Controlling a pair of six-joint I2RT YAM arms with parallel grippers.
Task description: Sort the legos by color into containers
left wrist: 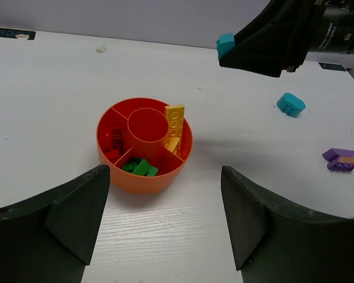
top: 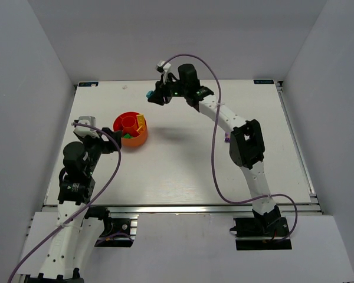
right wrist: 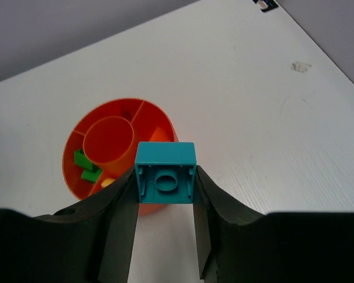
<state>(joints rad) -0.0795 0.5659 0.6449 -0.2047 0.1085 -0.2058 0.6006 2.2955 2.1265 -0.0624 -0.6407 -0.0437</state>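
The orange-red bowl (top: 131, 128) (left wrist: 144, 144) (right wrist: 118, 147) stands left of the table's centre, with compartments around a raised central ring. Separate compartments hold yellow legos (left wrist: 175, 124), green legos (left wrist: 140, 167) and red legos (left wrist: 113, 141). My right gripper (top: 154, 98) (right wrist: 165, 180) hangs in the air behind and to the right of the bowl, shut on a cyan lego (top: 148, 94) (left wrist: 225, 45) (right wrist: 165, 172). My left gripper (top: 113, 141) (left wrist: 165, 172) is open and empty, just to the left of the bowl. Another cyan lego (left wrist: 291, 104) and a purple lego (left wrist: 341, 159) (top: 227, 139) lie on the table to the right.
A small white scrap (left wrist: 101, 49) (right wrist: 300, 66) lies near the table's far edge. Grey walls close in the table on three sides. The right arm (top: 245, 141) stretches diagonally across the right half, its purple cable looping above it.
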